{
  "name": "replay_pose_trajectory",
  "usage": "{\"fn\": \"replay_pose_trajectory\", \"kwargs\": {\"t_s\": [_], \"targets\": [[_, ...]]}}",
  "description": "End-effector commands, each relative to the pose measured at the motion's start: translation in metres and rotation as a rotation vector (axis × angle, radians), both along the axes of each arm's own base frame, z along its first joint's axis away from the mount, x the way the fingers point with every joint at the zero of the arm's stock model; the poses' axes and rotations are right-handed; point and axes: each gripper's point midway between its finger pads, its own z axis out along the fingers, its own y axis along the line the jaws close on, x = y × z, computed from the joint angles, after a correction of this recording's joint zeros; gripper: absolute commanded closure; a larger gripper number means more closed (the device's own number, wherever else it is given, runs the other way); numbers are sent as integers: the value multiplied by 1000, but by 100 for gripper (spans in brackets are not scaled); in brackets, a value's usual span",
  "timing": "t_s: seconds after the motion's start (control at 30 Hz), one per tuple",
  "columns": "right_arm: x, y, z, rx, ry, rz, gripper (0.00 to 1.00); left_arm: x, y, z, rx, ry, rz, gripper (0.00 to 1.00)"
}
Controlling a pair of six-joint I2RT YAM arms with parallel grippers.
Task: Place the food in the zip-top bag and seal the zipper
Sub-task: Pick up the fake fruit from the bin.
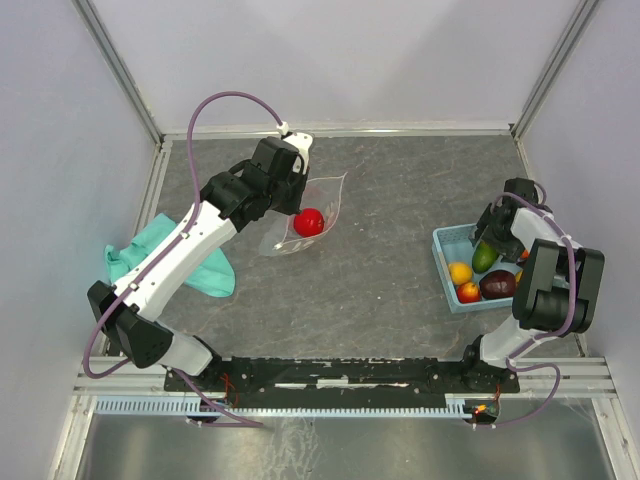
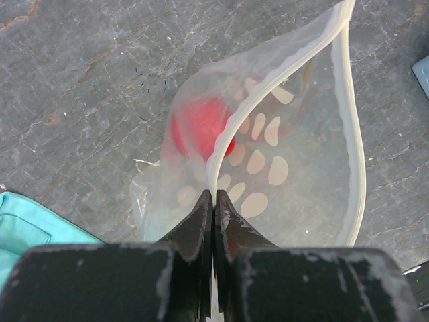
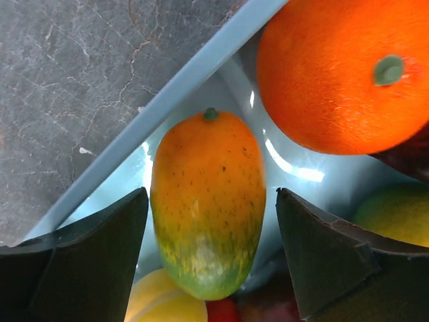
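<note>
Left wrist view: left jaws pinched the rim of the bag [image 2: 301, 188] left of the table's middle, holding its mouth open, a red fruit [image 2: 198, 127] inside; right wrist view: right jaws stood open astride a mango [image 3: 208, 201] in the basket [image 3: 188, 76] by the right edge.

Zip-top bag [image 2: 308, 168] clear thin plastic; mango [image 3: 208, 201] glossy, speckled; tabletop [image 2: 87, 87] matt, veined.

Bright, even light; shadows on the table [image 1: 400, 200] are soft. White glare streaks the basket [image 3: 295, 173] floor at centre right. My near fingers [image 3: 80, 261] look dark and slightly blurred.
</note>
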Motion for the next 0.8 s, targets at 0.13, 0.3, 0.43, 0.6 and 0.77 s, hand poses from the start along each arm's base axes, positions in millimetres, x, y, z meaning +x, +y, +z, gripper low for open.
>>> {"fn": "replay_pose_trajectory", "kwargs": {"t_s": [0.13,0.3,0.43,0.6,0.77], "targets": [[15,3,-14,47,-42,11,18,5,3,21,-9,-62,-7,97],[14,2,-14,43,-54,18,25,4,2,19,-10,-53,-10,97],[14,4,-5,47,-78,23,36,3,1,17,-18,-45,-10,97],[16,10,20,64,-161,15,47,0,-4,11,-30,-22,-26,97],[9,14,45,55,-230,8,51,-1,-8,13,-49,-18,-38,97]]}}
